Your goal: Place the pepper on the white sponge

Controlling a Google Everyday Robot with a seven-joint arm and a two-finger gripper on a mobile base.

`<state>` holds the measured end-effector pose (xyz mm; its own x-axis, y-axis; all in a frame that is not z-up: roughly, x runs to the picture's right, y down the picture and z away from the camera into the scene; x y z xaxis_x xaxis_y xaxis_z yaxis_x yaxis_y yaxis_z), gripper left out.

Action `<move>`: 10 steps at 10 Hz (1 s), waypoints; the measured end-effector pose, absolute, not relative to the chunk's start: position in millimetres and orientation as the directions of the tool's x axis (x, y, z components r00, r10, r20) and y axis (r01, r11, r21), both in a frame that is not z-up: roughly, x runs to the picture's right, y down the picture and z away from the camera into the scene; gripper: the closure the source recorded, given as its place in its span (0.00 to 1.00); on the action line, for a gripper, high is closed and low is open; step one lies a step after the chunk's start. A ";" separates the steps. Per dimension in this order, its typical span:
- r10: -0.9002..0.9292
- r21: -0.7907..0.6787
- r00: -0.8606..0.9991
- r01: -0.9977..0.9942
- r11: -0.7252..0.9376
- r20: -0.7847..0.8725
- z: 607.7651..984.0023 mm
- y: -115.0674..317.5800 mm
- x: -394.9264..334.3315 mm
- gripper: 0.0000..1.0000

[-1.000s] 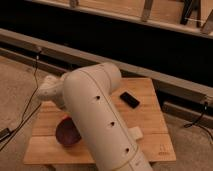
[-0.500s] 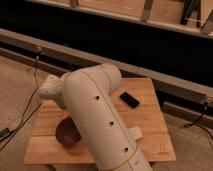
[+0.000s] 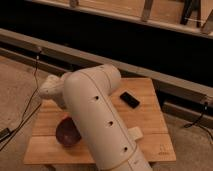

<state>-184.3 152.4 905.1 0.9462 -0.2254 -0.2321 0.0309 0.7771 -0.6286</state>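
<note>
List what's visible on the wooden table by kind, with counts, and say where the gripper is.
Dark purple bowl: 1
Flat black slab: 1
White sponge, partly behind the arm: 1
Pepper: 0 visible
Total: 3
Gripper: out of view; the arm covers much of the table.

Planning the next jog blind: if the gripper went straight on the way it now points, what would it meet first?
Cannot say: the gripper is hidden behind the arm, so its heading is unknown. Only the purple bowl, white sponge and black slab show on the table.
</note>
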 end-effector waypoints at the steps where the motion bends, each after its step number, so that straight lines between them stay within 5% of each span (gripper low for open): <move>1: -0.222 -0.628 0.945 0.025 0.778 -0.238 904.9 152.2 -182.7 0.87; 3: -0.216 -0.624 0.941 0.008 0.781 -0.259 904.1 150.3 -175.7 1.00; 10: -0.101 -0.542 0.926 -0.123 0.831 -0.364 878.4 110.1 -165.3 1.00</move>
